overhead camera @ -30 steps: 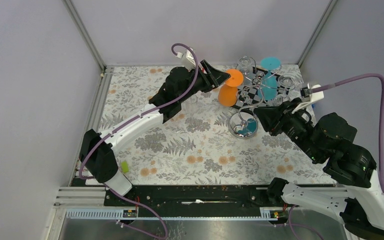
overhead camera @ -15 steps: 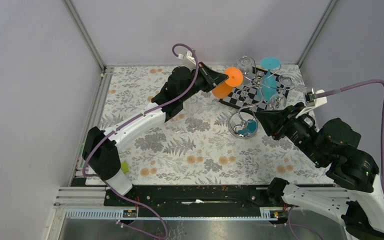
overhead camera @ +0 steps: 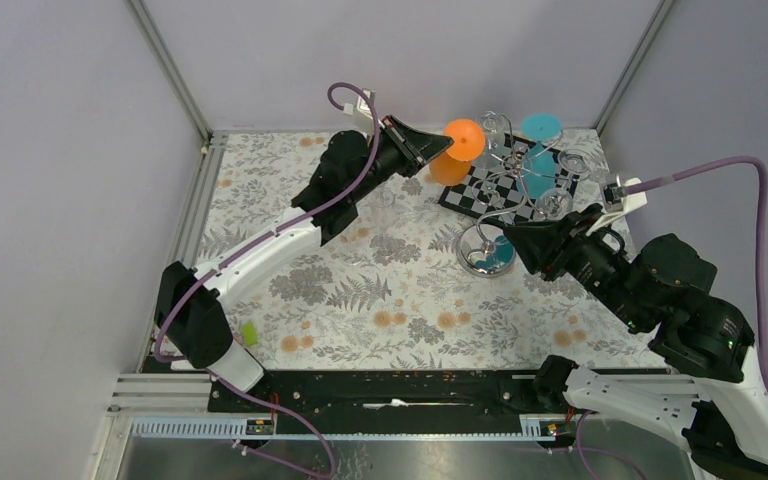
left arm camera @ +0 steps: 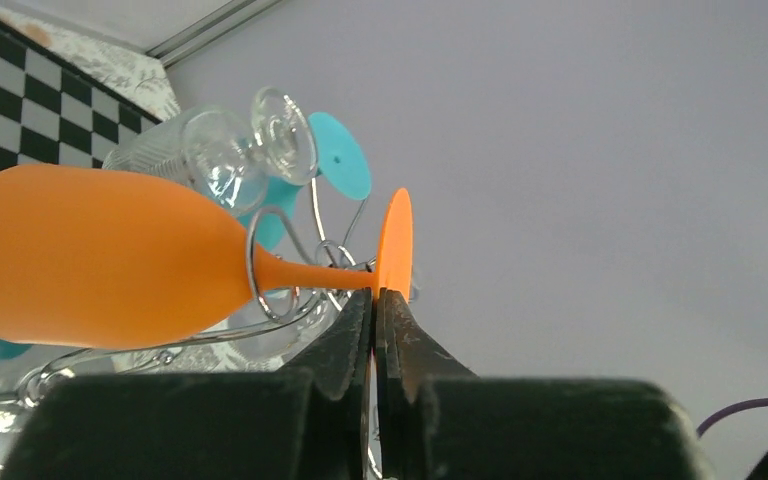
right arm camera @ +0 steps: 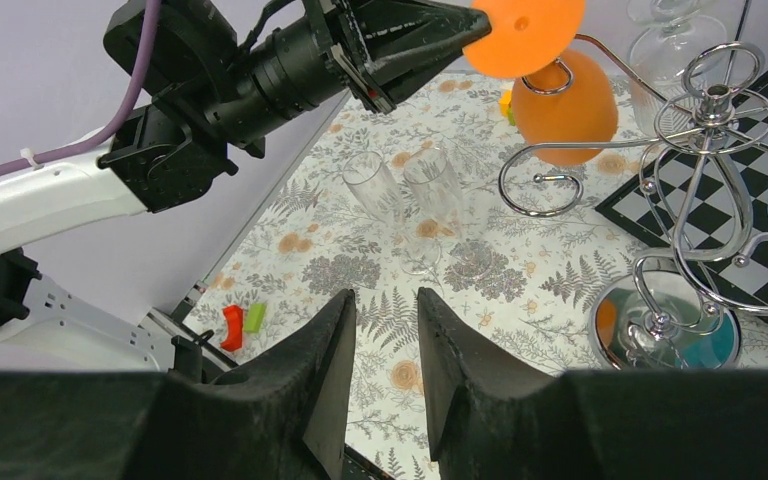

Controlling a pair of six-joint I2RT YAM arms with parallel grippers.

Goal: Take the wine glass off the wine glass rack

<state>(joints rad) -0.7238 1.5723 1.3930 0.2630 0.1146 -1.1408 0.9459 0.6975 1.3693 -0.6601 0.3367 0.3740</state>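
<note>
An orange wine glass (overhead camera: 450, 168) hangs tilted at the wine glass rack (overhead camera: 516, 182), a chrome wire stand with curled arms. In the left wrist view its stem runs through a wire loop (left arm camera: 268, 292) and its bowl (left arm camera: 90, 260) lies to the left. My left gripper (left arm camera: 380, 296) is shut on the rim of the glass's round foot (overhead camera: 464, 139). From the right wrist view, the orange glass (right arm camera: 562, 98) shows at the rack's (right arm camera: 712, 130) left arm. My right gripper (right arm camera: 385, 296) is open and holds nothing, hovering right of the rack's mirror base (overhead camera: 487, 251) in the top view.
A clear glass (left arm camera: 210, 150) and a teal glass (overhead camera: 538, 150) also hang on the rack. A black-and-white checkered board (overhead camera: 472, 188) lies under it. Two clear glasses (right arm camera: 380, 185) stand on the floral cloth. Red (right arm camera: 232, 326) and green (right arm camera: 254, 318) blocks sit near the left arm's base.
My left gripper has shut on the orange glass's foot and drawn it up and toward the back, tilting the glass. The right gripper's jaws have widened slightly.
</note>
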